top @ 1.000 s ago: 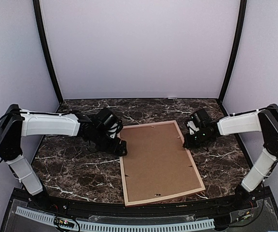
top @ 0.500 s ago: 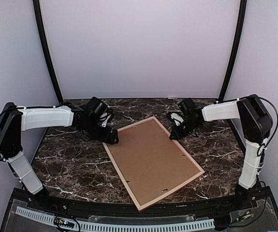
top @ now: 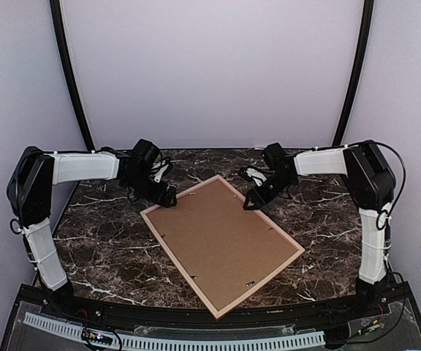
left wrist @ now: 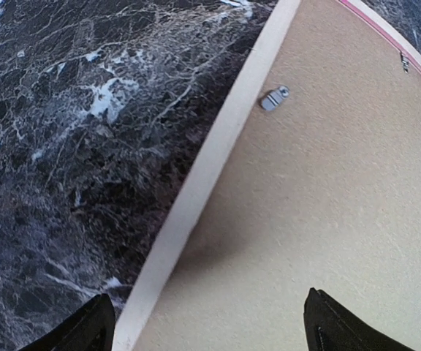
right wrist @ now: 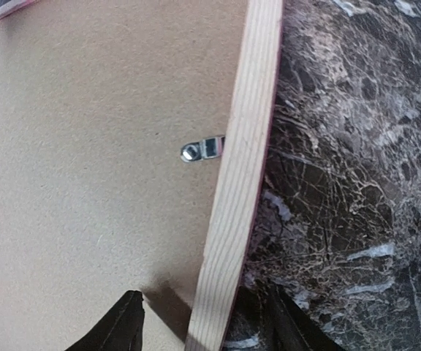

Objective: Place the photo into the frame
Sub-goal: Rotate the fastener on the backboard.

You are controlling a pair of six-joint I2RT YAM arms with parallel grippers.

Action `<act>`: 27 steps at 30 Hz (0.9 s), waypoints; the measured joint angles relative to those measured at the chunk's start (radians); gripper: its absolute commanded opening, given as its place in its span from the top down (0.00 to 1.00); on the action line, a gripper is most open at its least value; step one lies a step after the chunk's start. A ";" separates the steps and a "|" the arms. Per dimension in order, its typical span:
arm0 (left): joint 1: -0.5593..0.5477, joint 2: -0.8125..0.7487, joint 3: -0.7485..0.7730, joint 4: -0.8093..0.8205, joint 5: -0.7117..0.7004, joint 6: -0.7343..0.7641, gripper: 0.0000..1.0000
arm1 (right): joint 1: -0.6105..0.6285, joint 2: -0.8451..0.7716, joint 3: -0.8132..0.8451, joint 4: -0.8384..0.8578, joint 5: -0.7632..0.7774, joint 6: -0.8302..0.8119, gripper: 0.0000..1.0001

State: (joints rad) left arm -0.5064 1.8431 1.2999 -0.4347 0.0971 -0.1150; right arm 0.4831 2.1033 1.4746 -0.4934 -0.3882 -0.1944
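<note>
The frame is laid skewed, with marble table showing around every edge. Its far rails are straddled, unclamped, by the wide-open left gripper and the part-open right gripper.

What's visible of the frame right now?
The frame is a thin-railed rectangle of pale wood with pinkish edges, lying flat and face down on the marble table, turned diagonally. A brown backing board fills it, with metal turn clips at the rail. The left gripper and right gripper, both open, straddle its far rails; contact is unclear.
</note>
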 measured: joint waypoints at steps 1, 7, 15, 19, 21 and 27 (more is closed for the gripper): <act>0.008 0.017 0.011 0.001 0.002 0.011 0.07 | -0.001 -0.003 0.000 -0.001 -0.001 0.009 0.30; 0.044 0.135 0.108 0.018 0.026 0.098 0.09 | -0.006 -0.101 -0.056 0.034 0.019 0.088 0.24; 0.045 0.272 0.230 0.025 0.068 0.192 0.22 | -0.006 -0.376 -0.290 0.100 0.082 0.230 0.24; 0.045 0.311 0.277 0.021 0.087 0.214 0.33 | -0.006 -0.463 -0.398 0.098 0.099 0.282 0.26; 0.045 0.322 0.298 0.019 0.095 0.225 0.39 | -0.006 -0.489 -0.435 0.097 0.102 0.301 0.27; 0.045 0.342 0.318 0.017 0.129 0.236 0.54 | -0.006 -0.561 -0.500 0.100 0.102 0.346 0.27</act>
State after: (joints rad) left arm -0.4618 2.1849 1.6176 -0.4175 0.2264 0.1207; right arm 0.4767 1.5425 0.9745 -0.3931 -0.2859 0.1520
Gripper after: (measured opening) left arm 0.521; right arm 0.728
